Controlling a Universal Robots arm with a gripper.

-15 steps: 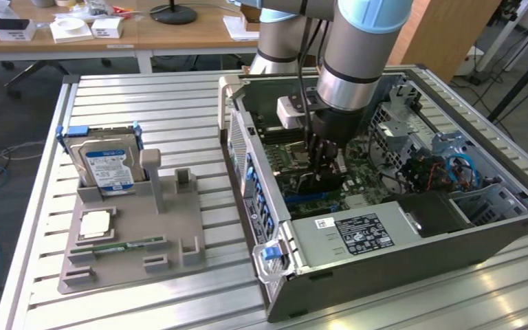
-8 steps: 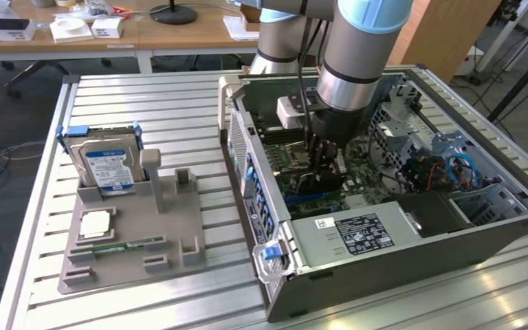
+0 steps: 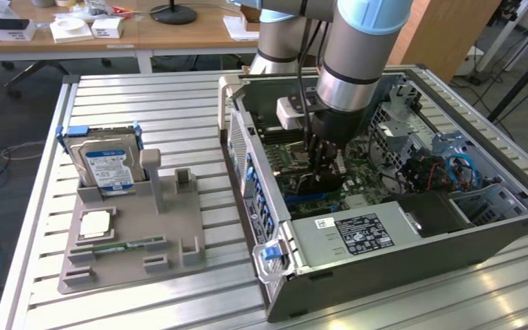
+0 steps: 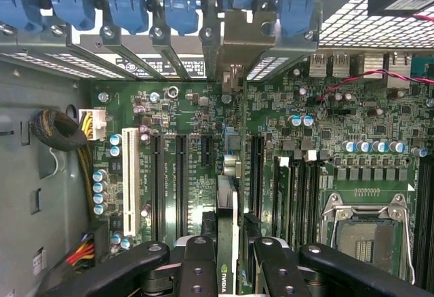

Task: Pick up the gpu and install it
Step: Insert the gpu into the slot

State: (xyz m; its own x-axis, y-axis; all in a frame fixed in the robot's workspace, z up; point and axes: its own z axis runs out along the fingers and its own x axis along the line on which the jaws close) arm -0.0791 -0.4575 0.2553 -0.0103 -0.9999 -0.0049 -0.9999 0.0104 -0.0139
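1. On the exterior view's left, the grey fixture [image 3: 126, 265] on the bench [image 3: 154, 103] carries the hard drive [image 3: 108, 161] and the memory stick [image 3: 122, 244]. Neither is part of this job, and both sit well apart from the work.
2. Middle to the exterior view's right is the open PC case [image 3: 383, 275]. The arm is reaching down into it, with the hand [image 3: 324, 182] low over the motherboard [image 4: 325, 127].
3. Hand state: partway closed, with its two fingers [image 4: 196, 263] clamped one on each face of the gpu [image 4: 227, 229]. The card is gripped edge-on and upright, inside the case.
4. The gpu runs along a slot line between the black expansion slots [image 4: 180, 182]. Its silver bracket [image 4: 237, 36] is at the rear wall, among the blue retention clips [image 4: 129, 5]. I can't tell whether the edge connector has entered the slot.
5. My read is that this is the seating step. To do it well:
   - Keep the card square to the board. Any tilt along its length will jam one end.
   - Make sure the bracket tab drops into its rear opening and doesn't ride on the case wall.
   - Push straight down with even pressure and no sideways drag, because there are capacitors just beside the slot.
   - Hold the grip firm. The faces are thin, so a slip would rock the card.
6. Just left of the hand in the exterior view, the CPU socket [image 4: 366, 236] is near. Keep the fingers off it.
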